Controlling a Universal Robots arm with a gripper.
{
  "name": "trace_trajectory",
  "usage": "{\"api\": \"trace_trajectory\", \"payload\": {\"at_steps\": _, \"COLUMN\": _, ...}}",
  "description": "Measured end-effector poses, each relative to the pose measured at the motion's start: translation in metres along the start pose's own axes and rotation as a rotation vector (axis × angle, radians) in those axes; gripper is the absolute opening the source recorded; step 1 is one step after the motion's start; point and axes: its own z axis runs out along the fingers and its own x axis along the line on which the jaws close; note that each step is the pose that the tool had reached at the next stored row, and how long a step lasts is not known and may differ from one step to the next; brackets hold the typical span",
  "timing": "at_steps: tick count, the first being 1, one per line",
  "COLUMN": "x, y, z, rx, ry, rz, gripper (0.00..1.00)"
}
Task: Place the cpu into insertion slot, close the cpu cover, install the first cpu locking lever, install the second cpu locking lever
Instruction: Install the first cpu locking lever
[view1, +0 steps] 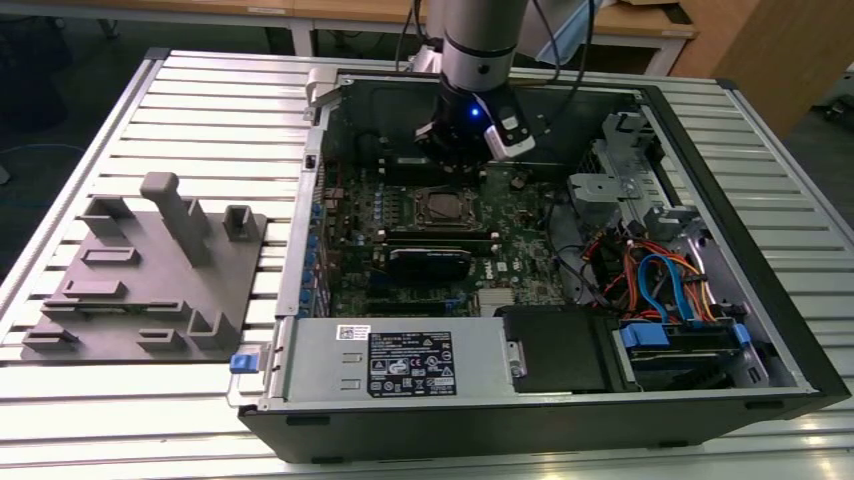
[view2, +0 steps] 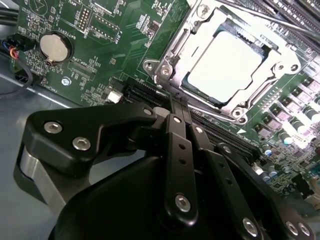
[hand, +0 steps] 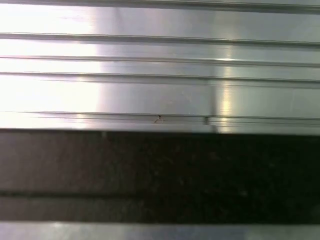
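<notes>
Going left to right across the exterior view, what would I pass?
Grey fixture block → power supply → cpu under its cpu cover → blue and orange cables.

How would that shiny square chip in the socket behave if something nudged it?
The cpu probably would not slide: it sits seated inside the insertion slot, with the cpu cover framing its edges. It looks flat and thin, so likely light and stiff. Its smooth bright top could be slippery to grip.

cpu (view2: 225, 65) apparently in insertion slot (view2: 176, 47)
</notes>
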Motion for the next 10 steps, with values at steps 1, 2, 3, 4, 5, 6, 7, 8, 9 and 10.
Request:
{"api": "trace_trajectory", "payload": {"at_steps": 1, "x": -0.0002, "y": -0.0001, "z": 0.0005, "rx": 0.0, "ry": 0.0, "rz": 0.0, "gripper": 0.1}}
{"api": "trace_trajectory", "payload": {"at_steps": 2, "x": -0.0005, "y": -0.0006, "z": 0.0008, "rx": 0.0001, "ry": 0.0001, "rz": 0.0, "gripper": 0.1}}
{"api": "trace_trajectory", "payload": {"at_steps": 3, "x": -0.0007, "y": -0.001, "z": 0.0011, "rx": 0.0, "ry": 0.0, "rz": 0.0, "gripper": 0.1}}
{"api": "trace_trajectory", "payload": {"at_steps": 4, "x": -0.0008, "y": -0.0012, "z": 0.0016, "rx": 0.0, "ry": 0.0, "rz": 0.0, "gripper": 0.1}}
{"api": "trace_trajectory", "payload": {"at_steps": 5, "x": -0.0009, "y": -0.0015, "z": 0.0019, "rx": 0.0, "ry": 0.0001, "rz": 0.0, "gripper": 0.1}}
{"api": "trace_trajectory", "payload": {"at_steps": 6, "x": -0.0011, "y": -0.0018, "z": 0.0023, "rx": 0.0, "ry": 0.0001, "rz": 0.0, "gripper": 0.1}}
{"api": "trace_trajectory", "payload": {"at_steps": 7, "x": -0.0011, "y": -0.002, "z": 0.0026, "rx": 0.0002, "ry": 0.0001, "rz": 0.0, "gripper": 0.1}}
{"api": "trace_trajectory", "payload": {"at_steps": 8, "x": -0.0011, "y": -0.0023, "z": 0.0029, "rx": 0.0, "ry": 0.0001, "rz": 0.0, "gripper": 0.1}}
{"api": "trace_trajectory", "payload": {"at_steps": 9, "x": -0.0012, "y": -0.0026, "z": 0.0031, "rx": 0.0, "ry": 0.0001, "rz": 0.0, "gripper": 0.1}}
{"api": "trace_trajectory", "payload": {"at_steps": 10, "x": -0.0011, "y": -0.0028, "z": 0.0033, "rx": 0.0, "ry": 0.0, "rz": 0.0, "gripper": 0.1}}
